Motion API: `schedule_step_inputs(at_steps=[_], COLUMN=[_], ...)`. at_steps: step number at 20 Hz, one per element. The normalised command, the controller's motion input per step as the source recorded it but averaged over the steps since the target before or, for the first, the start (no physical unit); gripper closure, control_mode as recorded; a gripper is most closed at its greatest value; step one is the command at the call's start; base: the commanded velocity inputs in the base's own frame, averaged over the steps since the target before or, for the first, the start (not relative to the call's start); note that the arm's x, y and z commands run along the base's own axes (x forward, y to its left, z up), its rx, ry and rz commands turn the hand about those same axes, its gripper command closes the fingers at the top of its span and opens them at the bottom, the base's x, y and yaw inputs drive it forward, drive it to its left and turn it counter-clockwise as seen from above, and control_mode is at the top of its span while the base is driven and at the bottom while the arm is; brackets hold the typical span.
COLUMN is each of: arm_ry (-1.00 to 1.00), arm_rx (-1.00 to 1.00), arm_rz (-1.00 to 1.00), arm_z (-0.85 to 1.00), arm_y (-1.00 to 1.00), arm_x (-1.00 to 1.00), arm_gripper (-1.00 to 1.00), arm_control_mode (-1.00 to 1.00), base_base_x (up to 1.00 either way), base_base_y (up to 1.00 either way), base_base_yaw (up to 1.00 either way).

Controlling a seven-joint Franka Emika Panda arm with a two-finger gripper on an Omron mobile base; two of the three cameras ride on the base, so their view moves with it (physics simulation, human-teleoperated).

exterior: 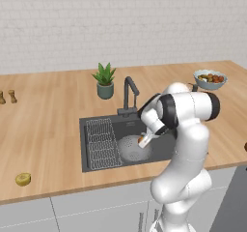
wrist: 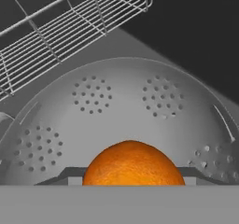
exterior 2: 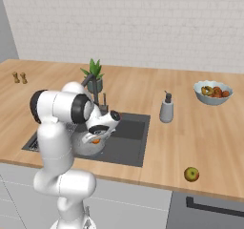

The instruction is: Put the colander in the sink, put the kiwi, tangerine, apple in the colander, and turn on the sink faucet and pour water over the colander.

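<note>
Holding the tangerine point(wrist: 134, 164) between the fingers of the gripper point(exterior: 144, 141), poised directly above the colander point(wrist: 116, 120) bowl in the sink point(exterior: 91, 129); release likely drops it straight in, beside the rack point(wrist: 60, 31).

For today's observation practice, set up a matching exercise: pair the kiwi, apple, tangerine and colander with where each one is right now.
Things:
1. kiwi
2. apple
3. tangerine
4. colander

Places:
A. in the sink
B. between the gripper fingers, over the colander
C. on the counter left of the sink
D. on the counter right of the sink

Pairs: 1-C, 2-D, 3-B, 4-A
</note>
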Motion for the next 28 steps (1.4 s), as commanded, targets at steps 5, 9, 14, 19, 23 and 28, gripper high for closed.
schedule_step_inputs(at_steps=[5,9,14,19,23,28], arm_ry=[0.01,0.0,0.0,-0.02,-0.07,-0.11], arm_rx=[0.0,0.0,0.0,0.0,0.0,0.0], arm_rz=[0.04,0.05,0.05,0.01,0.0,0.0], arm_z=[-0.24,-0.29,-0.22,0.0,0.07,0.35], arm_y=[0.14,0.17,0.16,0.08,0.0,0.0], arm_x=[0.15,0.04,0.0,-0.07,-0.14,-0.21], arm_gripper=[1.0,1.0,1.0,-1.0,-1.0,-1.0], arm_control_mode=[-1.0,-1.0,-1.0,-1.0,-1.0,-1.0], base_base_x=[0.0,0.0,0.0,0.0,0.0,0.0], base_base_y=[0.0,0.0,0.0,0.0,0.0,0.0], base_base_yaw=[0.0,0.0,0.0,0.0,0.0,0.0])
